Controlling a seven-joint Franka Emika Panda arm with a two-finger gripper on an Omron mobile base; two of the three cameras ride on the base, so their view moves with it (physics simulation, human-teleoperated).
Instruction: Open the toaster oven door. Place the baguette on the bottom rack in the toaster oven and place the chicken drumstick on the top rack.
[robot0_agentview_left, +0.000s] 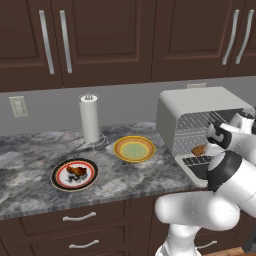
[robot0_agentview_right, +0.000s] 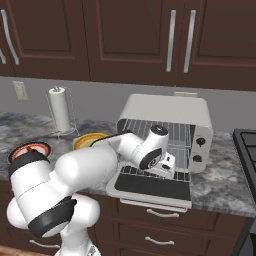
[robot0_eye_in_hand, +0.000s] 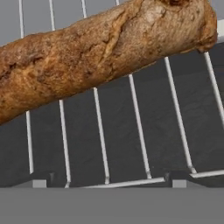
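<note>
The toaster oven (robot0_agentview_left: 197, 107) (robot0_agentview_right: 170, 112) stands with its door (robot0_agentview_right: 152, 186) (robot0_agentview_left: 194, 167) folded down flat. The baguette (robot0_eye_in_hand: 105, 52) (robot0_agentview_left: 199, 150) lies across the wires of the bottom rack (robot0_eye_in_hand: 140, 127) (robot0_agentview_right: 150, 172). My gripper (robot0_eye_in_hand: 109, 183) (robot0_agentview_right: 167, 164) is at the oven mouth just in front of the loaf, open, its fingertips (robot0_eye_in_hand: 40, 182) wide apart and off the bread. The top rack (robot0_agentview_left: 200, 120) (robot0_agentview_right: 172, 131) is bare. The chicken drumstick (robot0_agentview_left: 76, 173) rests on a red-rimmed plate (robot0_agentview_left: 60, 182) (robot0_agentview_right: 30, 149) at the left of the counter.
A yellow plate (robot0_agentview_left: 134, 148) (robot0_agentview_right: 87, 141) sits beside the oven. A paper towel roll (robot0_agentview_left: 90, 119) (robot0_agentview_right: 60, 109) stands at the back. Dark cabinets hang above. A stove edge (robot0_agentview_right: 247, 145) lies right of the oven.
</note>
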